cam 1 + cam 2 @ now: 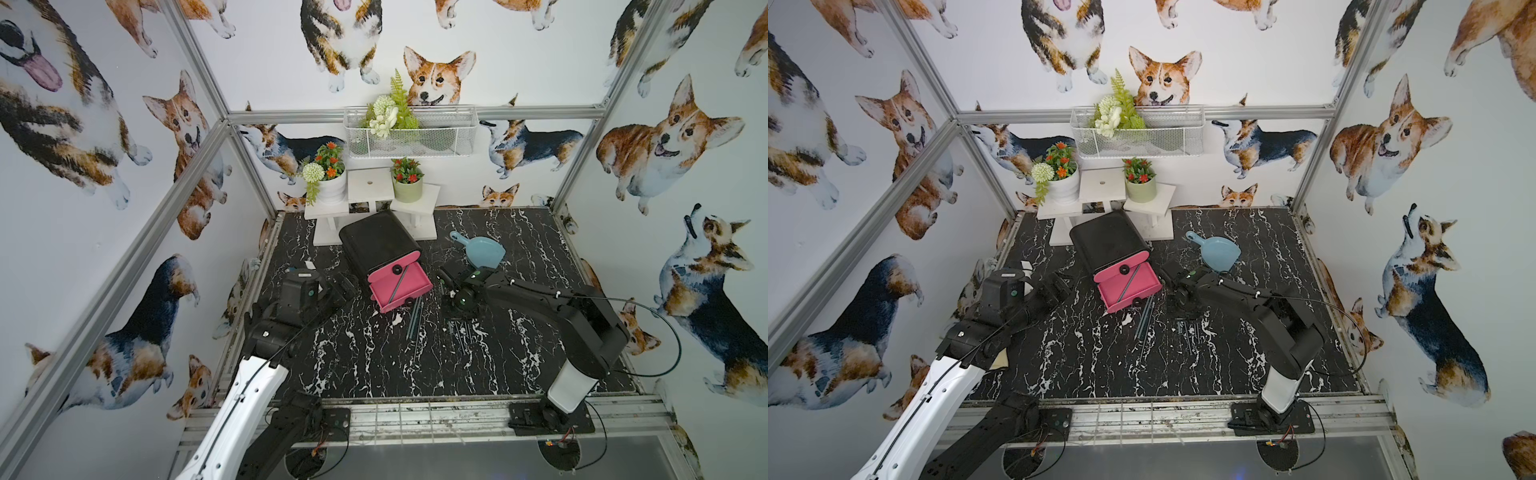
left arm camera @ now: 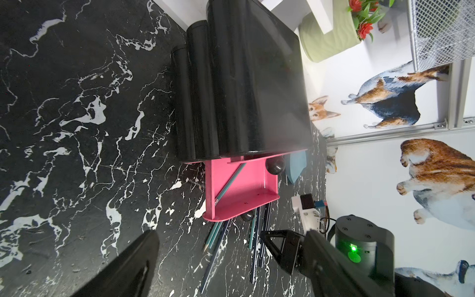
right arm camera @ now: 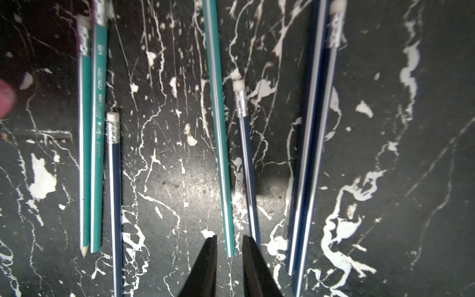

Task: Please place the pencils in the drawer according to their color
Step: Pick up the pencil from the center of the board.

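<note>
Right wrist view: teal pencil (image 3: 218, 144) lies between parted jaws of right gripper (image 3: 229, 239).

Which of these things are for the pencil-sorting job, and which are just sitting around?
For the job:
- teal pencils
- dark blue pencils
- black chest
- open pink drawer

Just lying about:
- blue dustpan
- white flower pot
- green flower pot
- wire basket
- white stand

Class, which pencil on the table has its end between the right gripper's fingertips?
The single teal pencil, beside a dark blue pencil; its end sits inside the open right gripper, untouched. The teal pair lies well aside.
</note>
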Controlling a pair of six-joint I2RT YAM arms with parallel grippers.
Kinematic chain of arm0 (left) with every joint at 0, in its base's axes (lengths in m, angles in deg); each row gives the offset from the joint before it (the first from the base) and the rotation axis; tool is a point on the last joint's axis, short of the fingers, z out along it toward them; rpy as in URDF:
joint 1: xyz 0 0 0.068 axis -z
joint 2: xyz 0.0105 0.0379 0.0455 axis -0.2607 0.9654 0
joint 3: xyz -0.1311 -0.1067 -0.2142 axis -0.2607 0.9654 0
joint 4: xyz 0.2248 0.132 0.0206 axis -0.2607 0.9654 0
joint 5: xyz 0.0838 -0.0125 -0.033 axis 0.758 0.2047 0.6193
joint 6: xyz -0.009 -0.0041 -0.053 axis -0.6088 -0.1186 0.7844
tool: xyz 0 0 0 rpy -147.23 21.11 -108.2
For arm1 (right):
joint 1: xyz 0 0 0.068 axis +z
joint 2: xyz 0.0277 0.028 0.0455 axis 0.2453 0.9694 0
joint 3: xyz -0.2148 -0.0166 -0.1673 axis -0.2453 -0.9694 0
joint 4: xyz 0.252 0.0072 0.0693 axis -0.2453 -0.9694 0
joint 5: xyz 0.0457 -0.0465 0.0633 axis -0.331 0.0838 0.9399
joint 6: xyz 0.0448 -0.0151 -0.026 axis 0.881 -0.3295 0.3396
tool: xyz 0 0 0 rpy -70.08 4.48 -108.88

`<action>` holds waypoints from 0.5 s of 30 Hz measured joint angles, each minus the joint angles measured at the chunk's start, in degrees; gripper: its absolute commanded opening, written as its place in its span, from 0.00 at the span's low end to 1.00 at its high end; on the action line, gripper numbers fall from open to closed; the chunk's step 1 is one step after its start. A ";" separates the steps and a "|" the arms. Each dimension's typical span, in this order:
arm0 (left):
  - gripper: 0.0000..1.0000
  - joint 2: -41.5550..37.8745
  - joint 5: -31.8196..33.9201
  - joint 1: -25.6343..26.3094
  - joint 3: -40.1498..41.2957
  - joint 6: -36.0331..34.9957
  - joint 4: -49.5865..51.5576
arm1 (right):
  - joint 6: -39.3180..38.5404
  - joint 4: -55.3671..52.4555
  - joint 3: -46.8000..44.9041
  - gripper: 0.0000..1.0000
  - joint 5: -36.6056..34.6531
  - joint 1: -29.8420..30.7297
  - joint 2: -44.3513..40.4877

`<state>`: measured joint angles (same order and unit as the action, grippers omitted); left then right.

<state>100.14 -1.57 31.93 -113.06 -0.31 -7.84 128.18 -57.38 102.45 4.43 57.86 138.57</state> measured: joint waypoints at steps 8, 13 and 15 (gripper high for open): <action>0.94 0.74 0.72 0.00 0.00 0.00 0.00 | 0.09 0.31 -0.15 0.24 0.28 0.61 2.40; 0.94 1.05 0.72 0.00 0.00 0.00 -0.07 | 0.07 0.39 -0.42 0.24 0.44 0.94 4.02; 0.94 1.16 0.72 0.00 0.00 0.00 -0.15 | 0.07 0.35 -0.28 0.24 0.37 1.09 4.66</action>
<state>101.30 -0.85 31.93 -113.06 -0.31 -7.99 128.24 -57.03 102.16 4.80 58.95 143.23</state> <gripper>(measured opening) 0.940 0.241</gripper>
